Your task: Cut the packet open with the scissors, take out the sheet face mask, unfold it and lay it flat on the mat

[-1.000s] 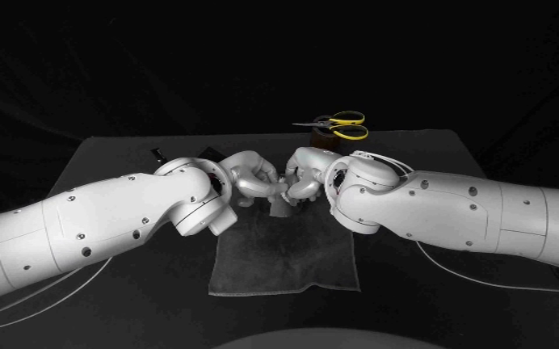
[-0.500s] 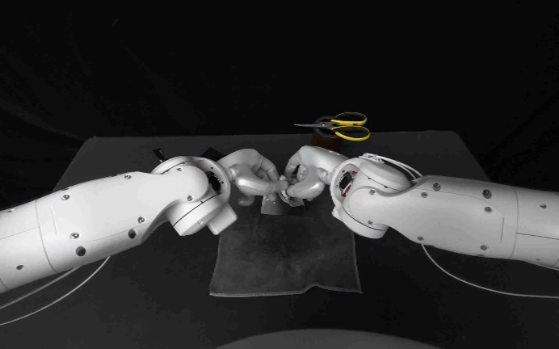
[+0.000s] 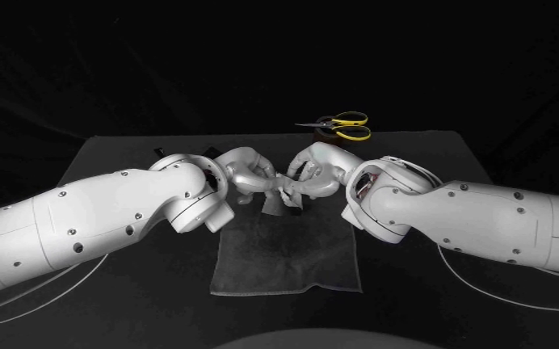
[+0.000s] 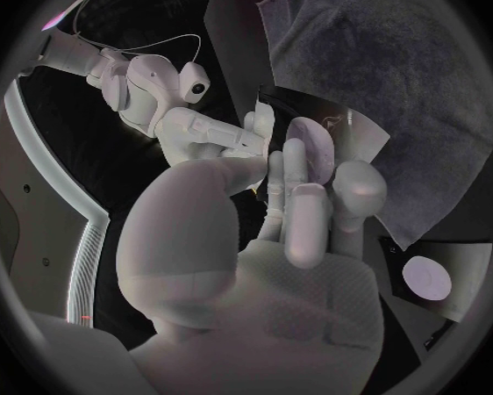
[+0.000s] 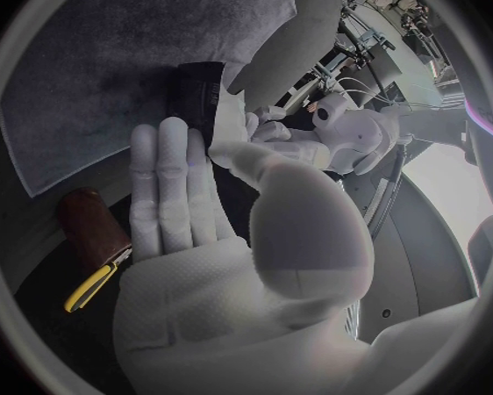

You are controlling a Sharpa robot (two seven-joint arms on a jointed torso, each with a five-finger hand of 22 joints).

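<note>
Foil-looking packet [image 3: 279, 201] should handle light, floppy, slick; we hold it pinched between left hand [image 3: 250, 176] and right hand [image 3: 313, 174] over the far edge of the mat [image 3: 285, 260], best gripped by its edges

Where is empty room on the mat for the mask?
The near half of the dark grey cloth mat, between left arm and right arm, is bare. The far end is crowded: left hand and right hand hold the pale packet there.
</note>
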